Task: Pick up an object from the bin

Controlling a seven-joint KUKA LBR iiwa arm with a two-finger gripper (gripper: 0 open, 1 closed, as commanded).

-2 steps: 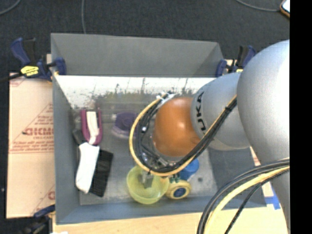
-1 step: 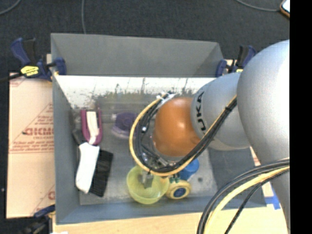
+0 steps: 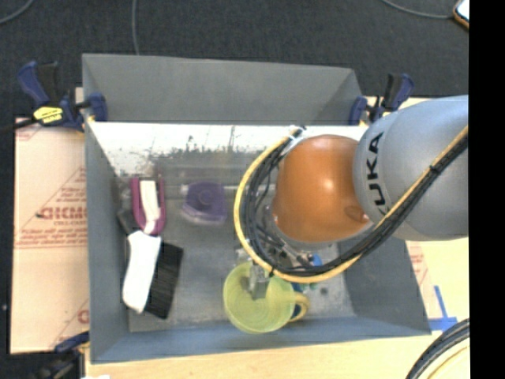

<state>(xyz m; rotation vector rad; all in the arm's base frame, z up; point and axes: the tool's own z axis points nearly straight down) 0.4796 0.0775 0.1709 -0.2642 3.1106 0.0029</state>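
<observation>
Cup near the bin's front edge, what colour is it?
The cup is pale yellow-green, clearest in the camera view.

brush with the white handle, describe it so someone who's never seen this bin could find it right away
Start at the grey metal bin and look along its left side. Near the front-left corner lies a brush, just in front of a magenta and white item. It is the only thing there with a plain white handle and a block of black bristles beside it.

The arm [image 3: 418, 172] reaches in from the right, orange wrist cover [image 3: 316, 188] above the downward-pointing end effector [image 3: 257, 284].
</observation>
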